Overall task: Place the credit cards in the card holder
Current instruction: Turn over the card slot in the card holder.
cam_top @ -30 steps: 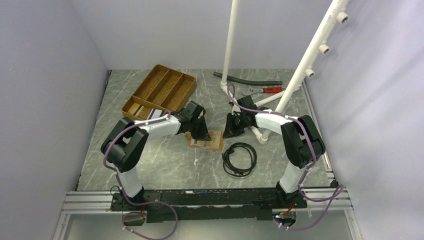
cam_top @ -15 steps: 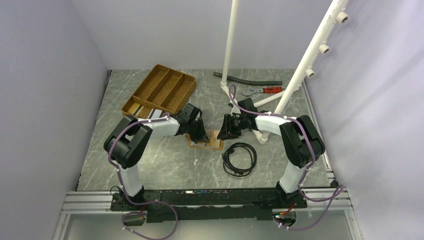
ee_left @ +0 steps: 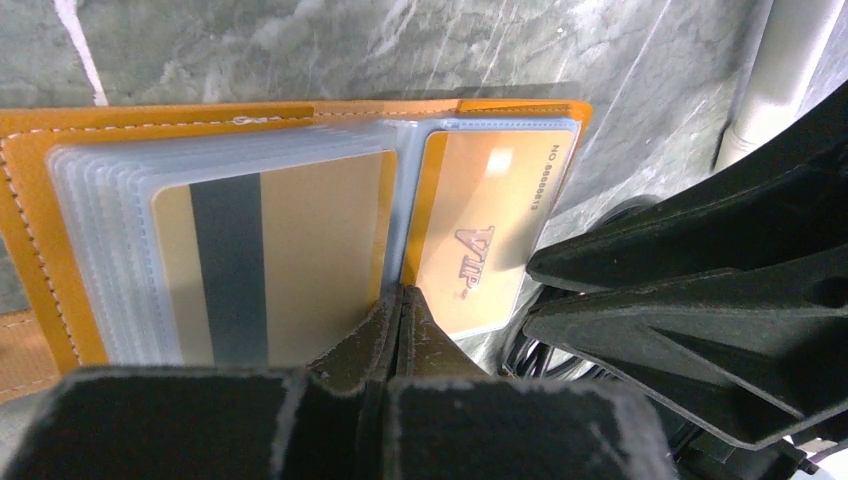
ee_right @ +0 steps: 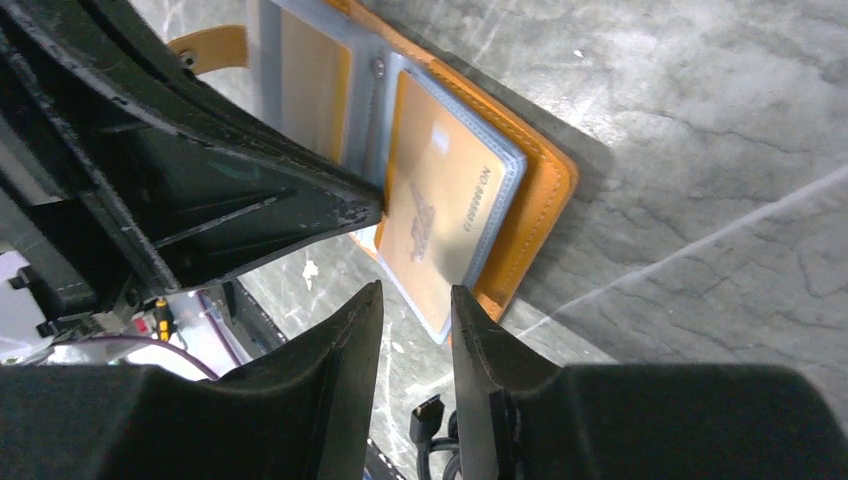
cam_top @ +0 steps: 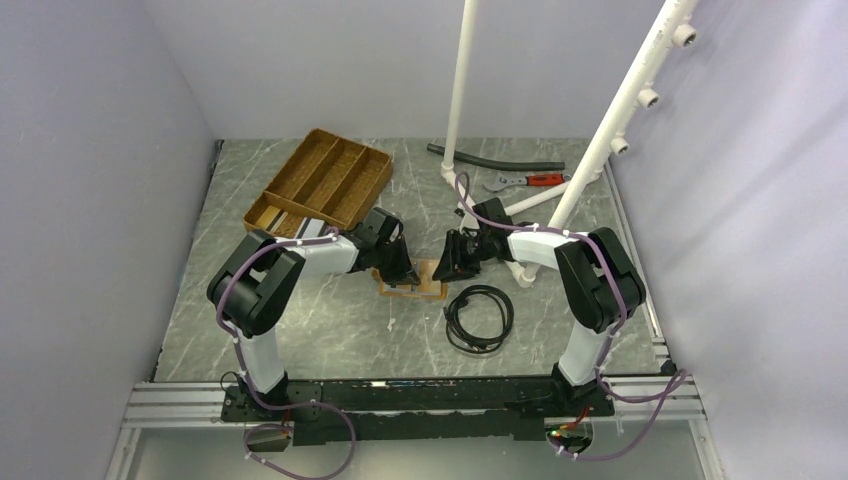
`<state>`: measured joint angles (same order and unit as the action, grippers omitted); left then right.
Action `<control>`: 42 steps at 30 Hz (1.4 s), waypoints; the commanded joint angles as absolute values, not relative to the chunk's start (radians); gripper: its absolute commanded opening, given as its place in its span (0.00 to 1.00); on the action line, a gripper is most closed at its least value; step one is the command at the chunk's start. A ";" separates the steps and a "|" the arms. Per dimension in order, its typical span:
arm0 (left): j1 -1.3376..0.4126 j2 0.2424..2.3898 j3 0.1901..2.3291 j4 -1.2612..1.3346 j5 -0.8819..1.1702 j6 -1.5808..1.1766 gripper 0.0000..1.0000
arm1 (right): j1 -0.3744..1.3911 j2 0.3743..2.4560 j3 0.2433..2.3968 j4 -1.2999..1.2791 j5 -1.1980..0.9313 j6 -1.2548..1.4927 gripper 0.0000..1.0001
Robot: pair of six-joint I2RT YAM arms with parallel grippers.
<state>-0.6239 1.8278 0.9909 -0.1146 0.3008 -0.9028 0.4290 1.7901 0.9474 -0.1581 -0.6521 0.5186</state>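
Observation:
The orange card holder [cam_top: 425, 291] lies open on the marble table between both arms. Its clear sleeves show a gold credit card with a dark stripe [ee_left: 270, 260] on the left page and a gold "VIP" credit card [ee_left: 480, 240] on the right page. My left gripper [ee_left: 401, 298] is shut, its tips resting at the centre fold with nothing visibly between them. My right gripper [ee_right: 415, 300] is open at the holder's [ee_right: 530, 215] outer corner, where the VIP card [ee_right: 435, 215] lies just beyond the tips. Nothing is gripped.
A brown wooden compartment tray [cam_top: 320, 180] stands at the back left. A coiled black cable [cam_top: 480, 318] lies just right of the holder, close under the right gripper. White pipes [cam_top: 600, 150], a grey hose [cam_top: 495, 160] and a red-handled wrench [cam_top: 530, 181] occupy the back right.
The left gripper has closed and settled onto the holder's fold. The right gripper has opened and shifted left toward the holder's edge.

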 commanded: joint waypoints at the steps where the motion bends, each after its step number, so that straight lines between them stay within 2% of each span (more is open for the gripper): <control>1: -0.627 1.864 0.958 -0.137 0.256 -0.887 0.00 | 0.433 1.766 0.966 -0.195 -0.577 0.484 0.34; 9: -0.627 1.870 0.951 -0.125 0.262 -0.893 0.00 | 0.435 1.759 0.957 -0.190 -0.579 0.486 0.34; 20: -0.627 1.876 0.951 -0.121 0.262 -0.893 0.00 | 0.444 1.773 0.961 -0.162 -0.616 0.504 0.23; 28: -0.627 1.877 0.952 -0.121 0.262 -0.891 0.00 | 0.449 1.762 0.968 -0.170 -0.612 0.502 0.21; 42: -0.627 1.870 0.957 -0.120 0.270 -0.888 0.00 | 0.494 1.735 1.008 -0.201 -0.607 0.492 0.25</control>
